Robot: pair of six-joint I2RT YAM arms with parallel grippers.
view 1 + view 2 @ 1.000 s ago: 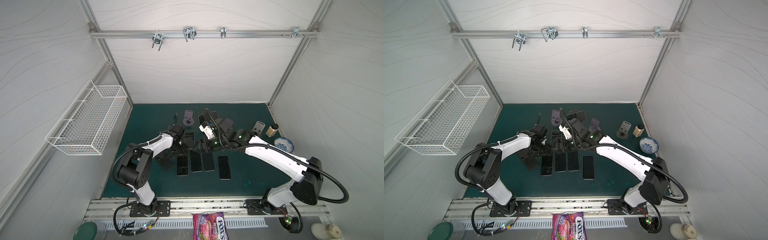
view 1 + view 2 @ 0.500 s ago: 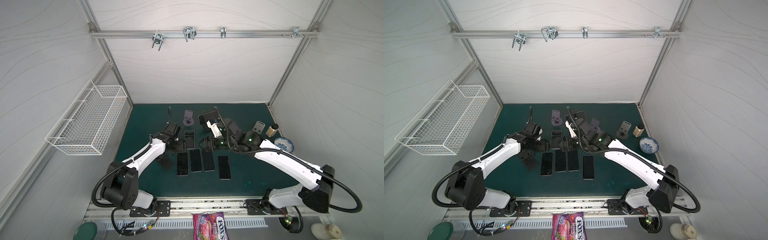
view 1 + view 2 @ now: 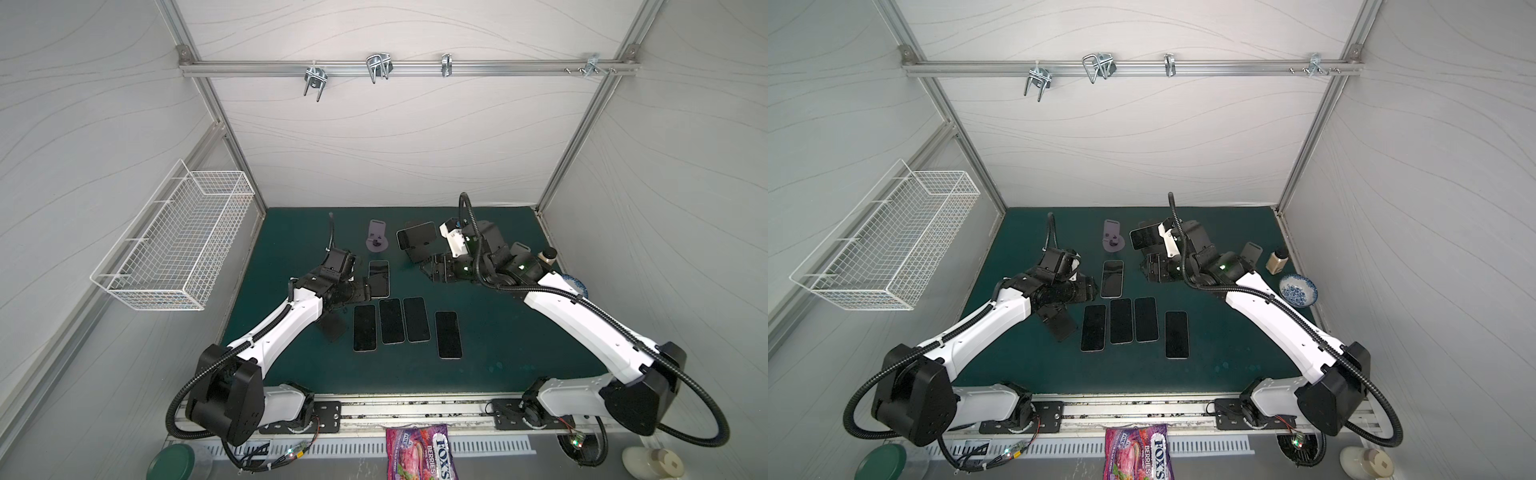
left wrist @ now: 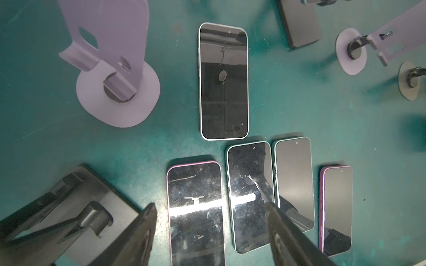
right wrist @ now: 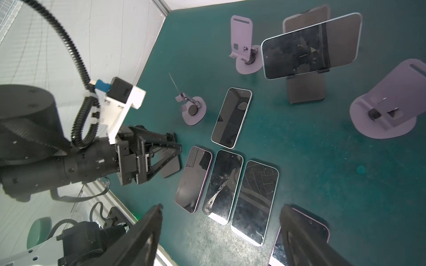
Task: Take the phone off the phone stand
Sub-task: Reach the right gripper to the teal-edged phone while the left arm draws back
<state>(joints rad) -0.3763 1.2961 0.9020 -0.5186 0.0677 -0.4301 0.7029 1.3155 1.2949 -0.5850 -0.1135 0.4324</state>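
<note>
One phone (image 3: 417,237) (image 3: 1143,238) (image 5: 311,47) rests sideways on a black phone stand (image 3: 420,252) (image 5: 306,91) at the back middle of the green mat. My right gripper (image 3: 437,268) (image 3: 1152,268) (image 5: 222,207) hovers just in front of that stand, open and empty. Farther left, my left gripper (image 3: 368,289) (image 3: 1090,289) (image 4: 211,207) is also open and empty, beside a lone flat phone (image 3: 379,277) (image 4: 223,80). Several more phones (image 3: 391,321) (image 4: 196,207) lie face up in a row near the front.
An empty purple stand (image 3: 376,240) (image 4: 110,76) stands at the back. A black stand (image 3: 332,327) (image 4: 69,207) lies under my left arm. Another stand (image 3: 1251,252), a small bottle (image 3: 1277,261) and a blue bowl (image 3: 1298,289) sit at the right. A wire basket (image 3: 178,245) hangs on the left wall.
My right gripper has drawn back and to the right, away from the lone flat phone. My left arm has swung its elbow down toward the front left.
</note>
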